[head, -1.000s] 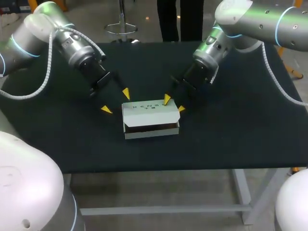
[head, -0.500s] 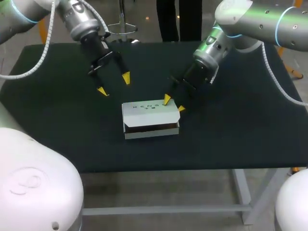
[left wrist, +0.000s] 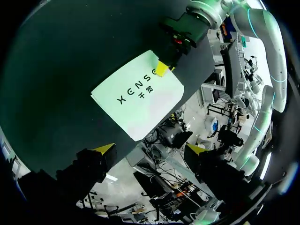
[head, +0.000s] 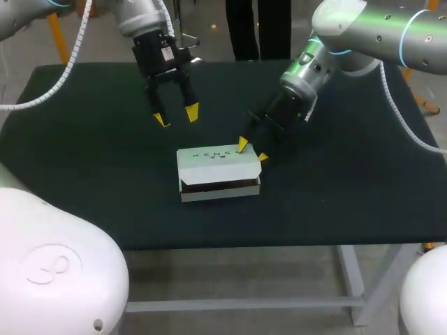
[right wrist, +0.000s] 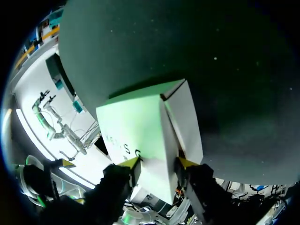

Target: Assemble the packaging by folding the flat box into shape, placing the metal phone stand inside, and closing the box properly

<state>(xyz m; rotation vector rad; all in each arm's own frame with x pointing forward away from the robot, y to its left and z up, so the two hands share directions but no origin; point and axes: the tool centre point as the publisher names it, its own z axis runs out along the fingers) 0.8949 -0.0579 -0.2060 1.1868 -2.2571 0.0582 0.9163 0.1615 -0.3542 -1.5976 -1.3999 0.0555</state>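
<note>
Arms of a two-armed robot hang over a dark counter. At left, the left tool hovers above the counter's far half with its yellow tips spread wide and nothing between them. It is set back from the white box and apart from it. The box sits near the middle of the counter, folded into shape. Its printed lid is lowered over the body but not fully shut, and a dark gap shows along the front under the lid's edge. What lies inside cannot be seen. At right, the right tool straddles the box's far right corner with its tips parted. One tip rests on the lid near its rear edge and the other is just beside the box's end wall. Whether that second tip touches the card cannot be told.
</note>
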